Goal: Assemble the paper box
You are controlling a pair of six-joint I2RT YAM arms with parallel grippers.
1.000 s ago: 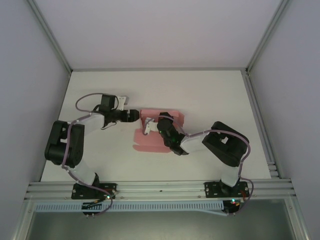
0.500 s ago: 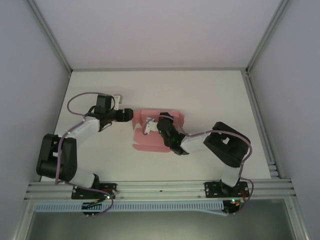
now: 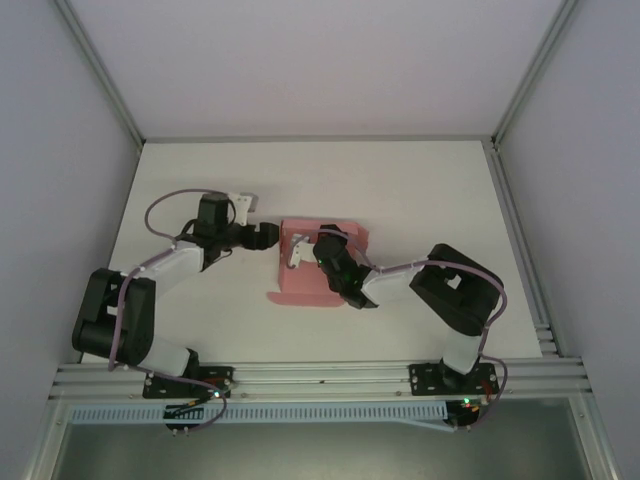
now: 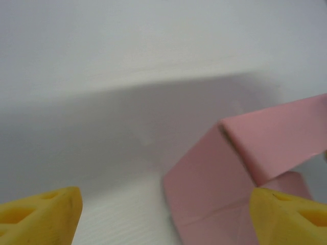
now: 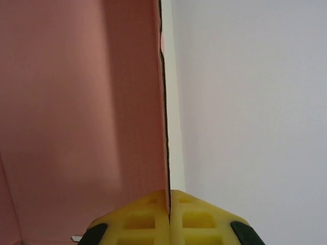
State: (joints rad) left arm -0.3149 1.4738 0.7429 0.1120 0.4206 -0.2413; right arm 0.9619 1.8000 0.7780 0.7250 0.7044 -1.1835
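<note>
From above, the pink paper box (image 3: pixel 305 285) lies in the middle of the table (image 3: pixel 420 190), with the left gripper (image 3: pixel 268 236) at its left edge and the right gripper (image 3: pixel 320 245) over it. At the left wrist, yellow fingers (image 4: pixel 41 217) are spread wide and folded card rises ahead. At the right wrist, pads (image 5: pixel 199 217) pinch a standing card wall.

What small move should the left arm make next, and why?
Probably nudge the open left gripper toward the paper box to press the raised flap facing it inward; the right gripper is shut on a box wall, steadying it.
</note>
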